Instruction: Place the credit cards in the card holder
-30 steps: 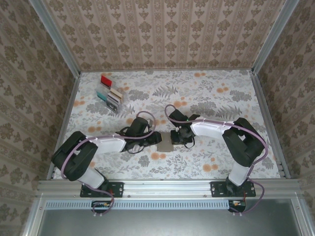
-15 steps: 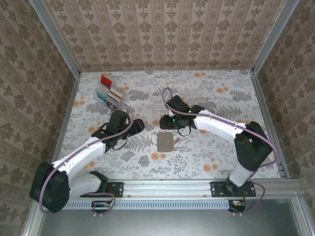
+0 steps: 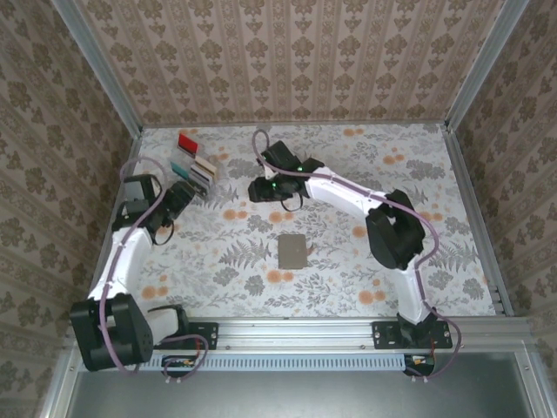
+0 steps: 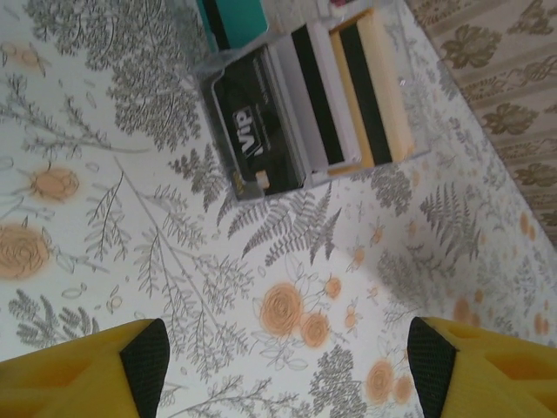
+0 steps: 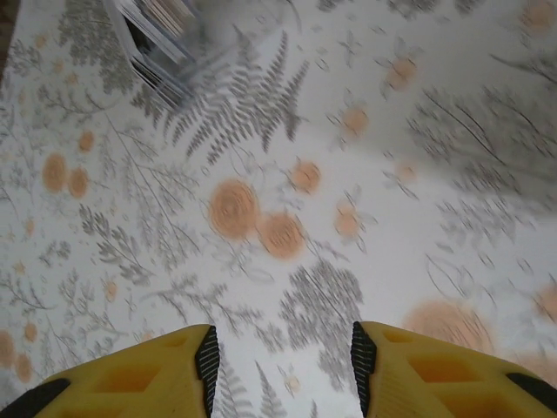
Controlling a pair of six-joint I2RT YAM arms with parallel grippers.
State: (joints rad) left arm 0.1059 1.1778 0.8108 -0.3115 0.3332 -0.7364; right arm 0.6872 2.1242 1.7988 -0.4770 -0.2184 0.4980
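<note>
The credit cards (image 3: 193, 165) stand in a clear slotted rack at the back left. In the left wrist view the credit cards (image 4: 305, 113) show black, white and beige faces, with a teal card (image 4: 233, 19) behind them. The grey card holder (image 3: 293, 251) lies flat and alone at the table's middle. My left gripper (image 3: 181, 197) hovers just in front of the rack, open and empty (image 4: 287, 366). To the right of the rack, my right gripper (image 3: 261, 187) points left toward it, open with nothing between its fingers (image 5: 283, 366).
The clear rack (image 5: 161, 35) shows blurred at the top left of the right wrist view. A red card (image 3: 186, 142) stands at the rack's far end. The left metal wall rail (image 3: 117, 187) runs close behind the left arm.
Both grippers have left the card holder and swung back-left toward the rack. Both have opened wider. The card holder stays flat where it was.
</note>
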